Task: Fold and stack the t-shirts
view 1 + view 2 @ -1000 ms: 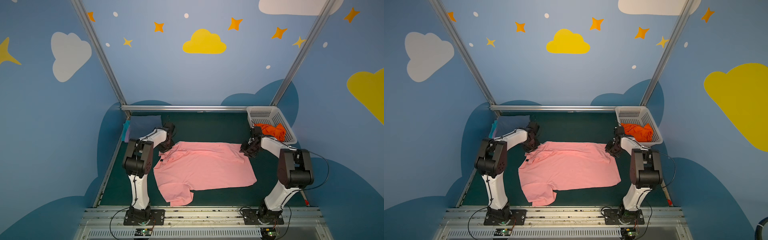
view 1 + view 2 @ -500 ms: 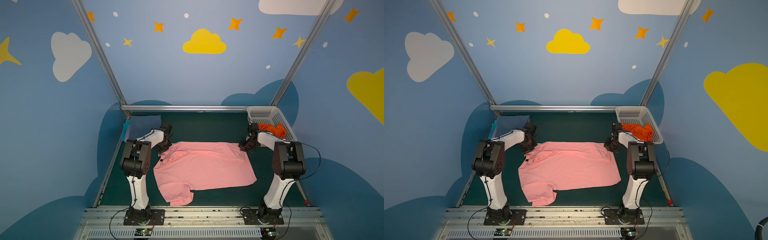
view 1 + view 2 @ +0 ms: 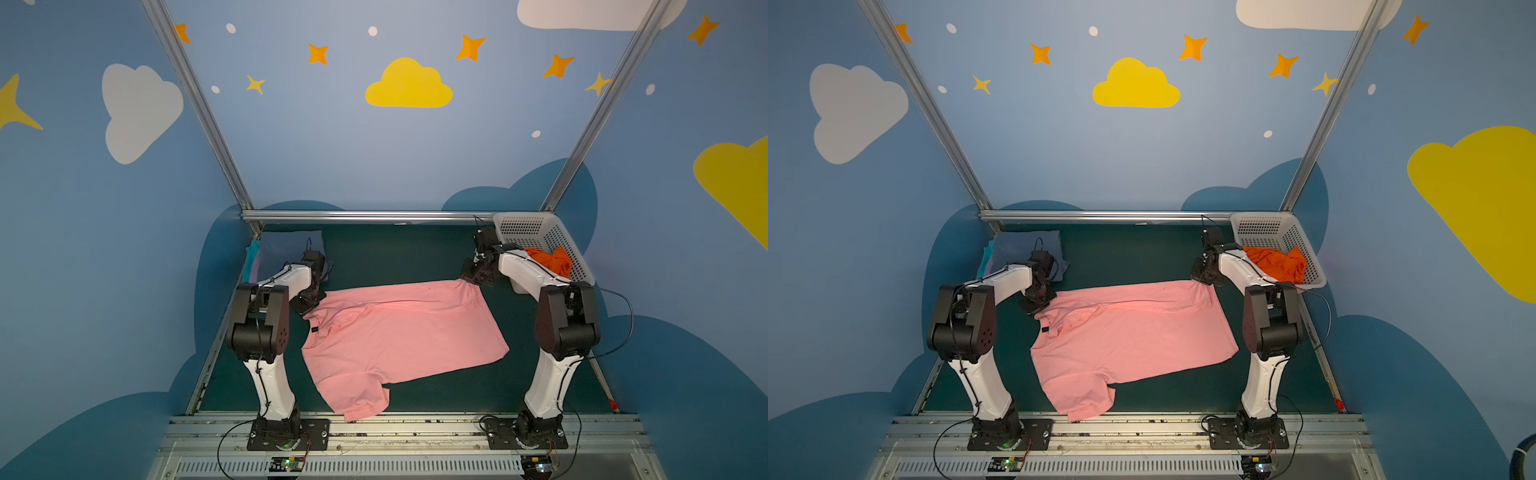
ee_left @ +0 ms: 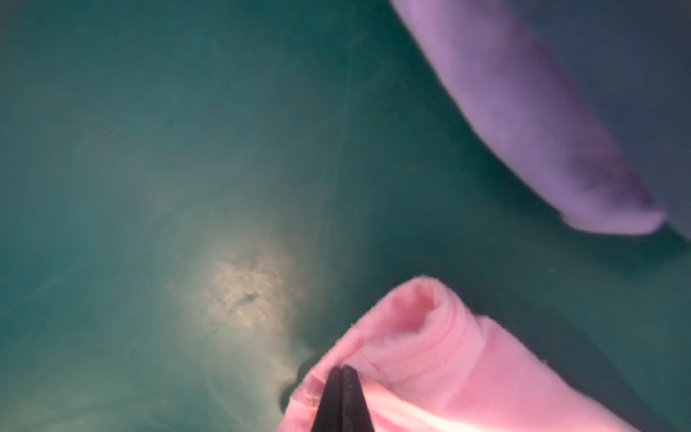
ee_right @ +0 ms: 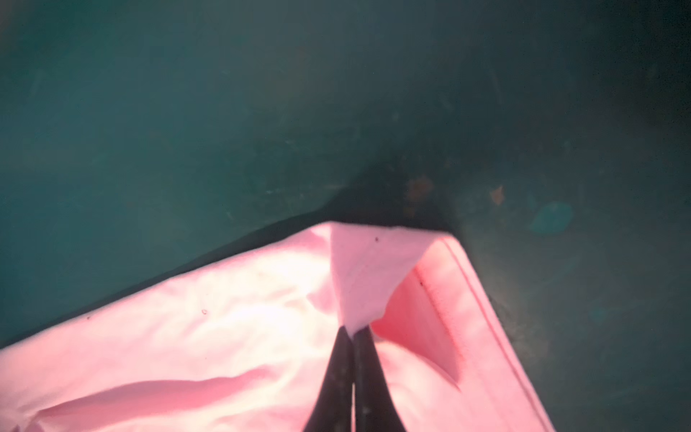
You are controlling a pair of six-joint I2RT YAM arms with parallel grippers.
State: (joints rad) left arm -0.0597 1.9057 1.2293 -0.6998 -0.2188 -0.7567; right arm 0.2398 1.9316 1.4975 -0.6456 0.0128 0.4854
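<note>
Two pinches on pink t-shirt (image 3: 399, 332), left gripper (image 4: 341, 368), right gripper (image 5: 353, 331) both clamped, neck label (image 3: 314, 330) unreadable

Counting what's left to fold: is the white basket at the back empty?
No, a crumpled orange t-shirt lies inside the white basket.

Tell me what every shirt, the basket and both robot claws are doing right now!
pink t-shirt: unfolded, spread on the green mat, pinched at two far corners.
left gripper: shut on the pink t-shirt's edge.
right gripper: shut on its hem corner.
orange t-shirt: crumpled inside the basket.
basket: upright, far right.
slate-blue t-shirt: folded, topping a pile, far left.
</note>
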